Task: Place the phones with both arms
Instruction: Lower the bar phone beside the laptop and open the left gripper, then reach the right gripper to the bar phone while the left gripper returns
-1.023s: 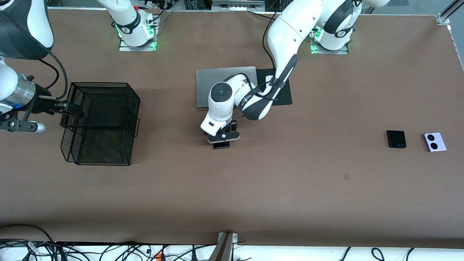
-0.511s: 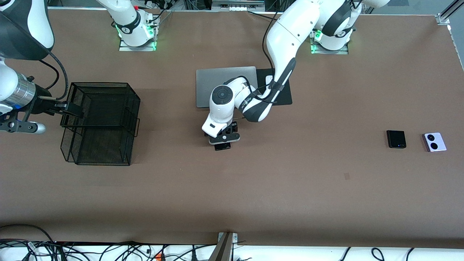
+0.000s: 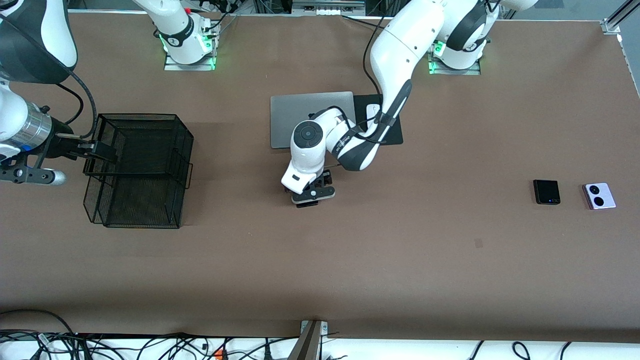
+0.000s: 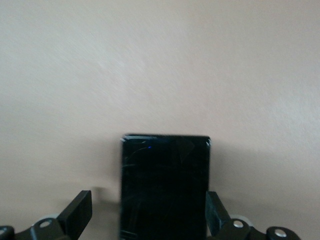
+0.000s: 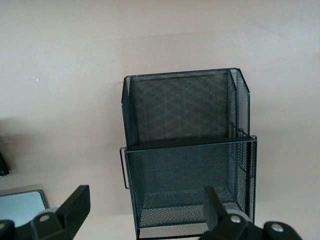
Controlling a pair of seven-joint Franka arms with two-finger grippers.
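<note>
A long black phone (image 4: 165, 185) lies flat on the brown table, nearer to the front camera than the laptop. Only its end (image 3: 306, 204) shows below the left hand in the front view. My left gripper (image 3: 311, 194) (image 4: 148, 202) stands open low over the phone, one finger on each long side, with a gap at one side. A small dark flip phone (image 3: 546, 192) and a lavender-white phone (image 3: 598, 195) lie side by side toward the left arm's end. My right gripper (image 3: 100, 150) (image 5: 146, 200) waits open over the black mesh basket (image 3: 140, 170) (image 5: 185, 150).
A silver laptop (image 3: 290, 117) lies shut by the robots' bases, beside a white mouse (image 3: 371, 109) on a black pad (image 3: 395, 132). The left arm's elbow hangs over the laptop and the pad. Cables run along the table's front edge.
My left gripper has opened wider and let go of the black phone, which stays on the table. The left arm shifted slightly. The right arm has barely moved.
</note>
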